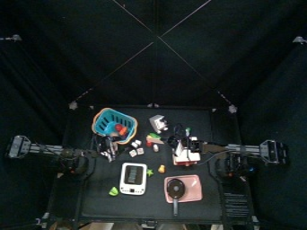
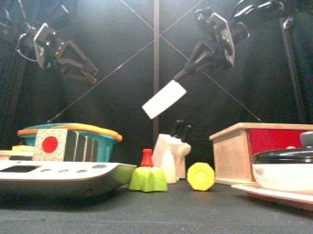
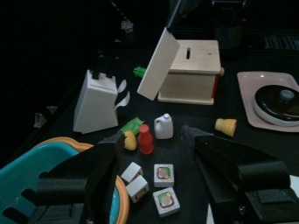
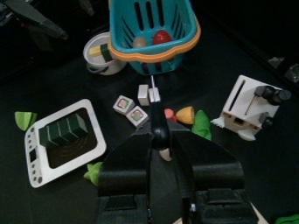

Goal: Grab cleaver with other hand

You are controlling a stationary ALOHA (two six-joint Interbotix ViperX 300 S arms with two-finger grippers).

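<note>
Whitish-grey blade of the cleaver [image 2: 164,99] hangs up in the air, tilted, above the knife block [image 2: 173,153], its dark handle pinched in the right gripper [image 2: 196,62]. Left gripper [image 3: 163,166] hovers on the other side, jaws spread wide, empty. Can't read any writing on the white device [image 2: 55,175] or the little blocks [image 3: 163,174].
</note>
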